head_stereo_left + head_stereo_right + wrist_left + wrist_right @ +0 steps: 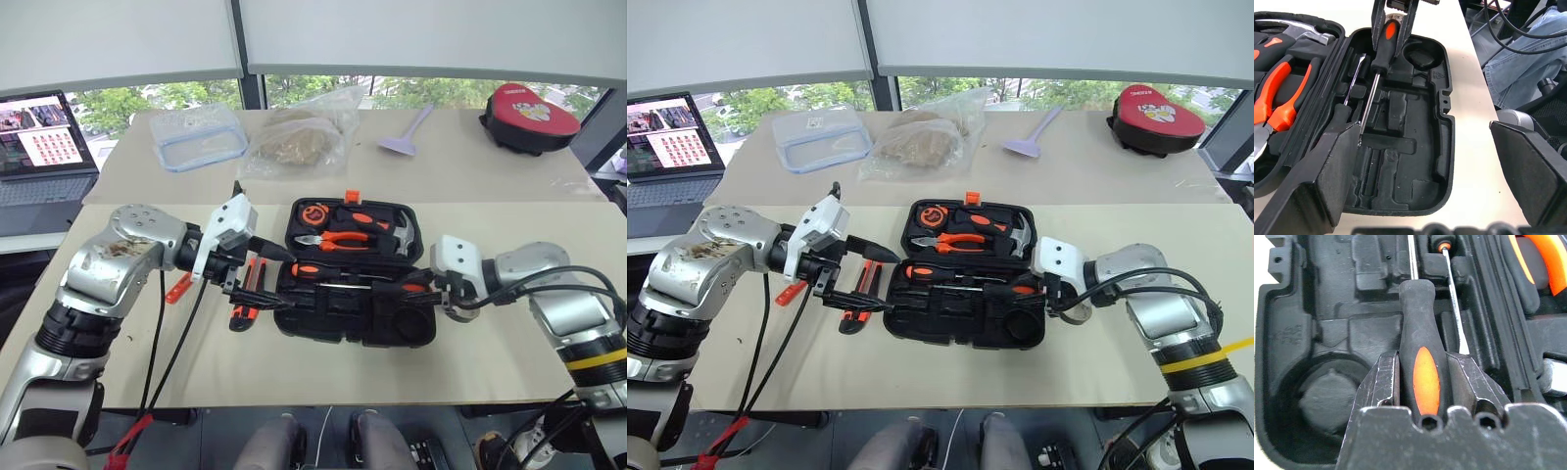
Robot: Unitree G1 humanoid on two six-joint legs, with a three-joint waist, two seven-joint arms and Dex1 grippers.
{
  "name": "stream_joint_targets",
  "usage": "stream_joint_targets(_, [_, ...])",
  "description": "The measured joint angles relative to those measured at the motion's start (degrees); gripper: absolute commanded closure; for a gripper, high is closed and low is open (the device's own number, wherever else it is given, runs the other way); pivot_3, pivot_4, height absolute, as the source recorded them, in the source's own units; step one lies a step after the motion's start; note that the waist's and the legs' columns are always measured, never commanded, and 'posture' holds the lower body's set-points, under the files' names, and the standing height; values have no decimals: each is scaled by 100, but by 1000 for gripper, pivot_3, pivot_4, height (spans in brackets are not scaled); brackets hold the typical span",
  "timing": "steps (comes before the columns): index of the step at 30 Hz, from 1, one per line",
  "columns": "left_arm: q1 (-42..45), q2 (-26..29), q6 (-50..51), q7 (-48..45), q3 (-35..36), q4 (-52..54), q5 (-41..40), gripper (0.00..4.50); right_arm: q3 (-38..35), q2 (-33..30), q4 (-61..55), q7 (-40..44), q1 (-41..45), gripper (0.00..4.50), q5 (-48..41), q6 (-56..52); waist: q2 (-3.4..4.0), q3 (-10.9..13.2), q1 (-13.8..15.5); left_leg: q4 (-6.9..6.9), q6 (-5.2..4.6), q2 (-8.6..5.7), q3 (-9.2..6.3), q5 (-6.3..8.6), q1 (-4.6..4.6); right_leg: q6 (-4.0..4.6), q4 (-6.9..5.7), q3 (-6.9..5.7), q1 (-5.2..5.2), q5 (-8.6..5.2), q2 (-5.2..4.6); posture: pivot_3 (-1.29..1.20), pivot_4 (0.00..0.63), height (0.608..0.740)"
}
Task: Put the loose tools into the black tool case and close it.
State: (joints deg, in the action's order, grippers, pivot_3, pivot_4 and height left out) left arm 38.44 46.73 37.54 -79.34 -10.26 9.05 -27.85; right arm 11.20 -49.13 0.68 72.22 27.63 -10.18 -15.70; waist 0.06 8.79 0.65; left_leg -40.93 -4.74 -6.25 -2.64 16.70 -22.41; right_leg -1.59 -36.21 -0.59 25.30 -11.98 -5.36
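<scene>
The black tool case lies open at the table's middle. My right gripper is shut on the black-and-orange handle of a screwdriver, whose shaft lies along the front half's recesses. A second screwdriver rests in the same half, closer to the hinge. My left gripper stands open at the case's left edge with nothing between its fingers. Under and left of it, the black-and-orange utility knife and the slim orange tester screwdriver lie on the table.
Pliers, a hammer and a tape measure sit in the case's back half. Farther back are a laptop, a clear container, a plastic bag, a purple scraper and a red-and-black pouch.
</scene>
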Motion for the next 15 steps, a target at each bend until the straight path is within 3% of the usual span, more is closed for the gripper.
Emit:
stream_joint_targets(6, [25, -110, -21, 15, -1, -104, 70, 0, -26, 165, -72, -87, 124, 155, -33, -169, 0, 0, 2, 0, 0, 0, 0, 0, -1, 0, 0, 0, 1, 0, 0, 0, 150, 722])
stream_joint_targets(7, [26, -113, -23, 14, -1, -106, 77, 0, -59, 173, -115, -112, 148, 24, -69, -245, 0, 0, 4, 0, 0, 0, 0, 0, -1, 0, 0, 0, 1, 0, 0, 0, 150, 722])
stream_joint_targets(12, [28, -149, -56, 15, -1, -124, 82, 0, -360, 316, -352, -277, 323, 24, -478, -805, 0, 0, -1, 1, 0, 0, 0, 0, 0, 0, 0, 1, 1, 0, 0, 0, 150, 722])
stream_joint_targets(13, [27, -165, -95, 20, -1, -128, 83, 0, -418, 358, -409, -354, 353, 578, -556, -930, 0, 0, 0, 1, 0, 2, -2, 0, 0, 1, 0, 0, 0, 0, 0, 0, 150, 722])
stream_joint_targets(15, [27, -173, -141, 35, -1, -145, 98, 0, -447, 432, -428, -411, 357, 1191, -639, -1050, 0, 0, 6, 1, 0, 0, -2, 0, -1, 0, 0, 0, 1, 0, 0, 0, 150, 722])
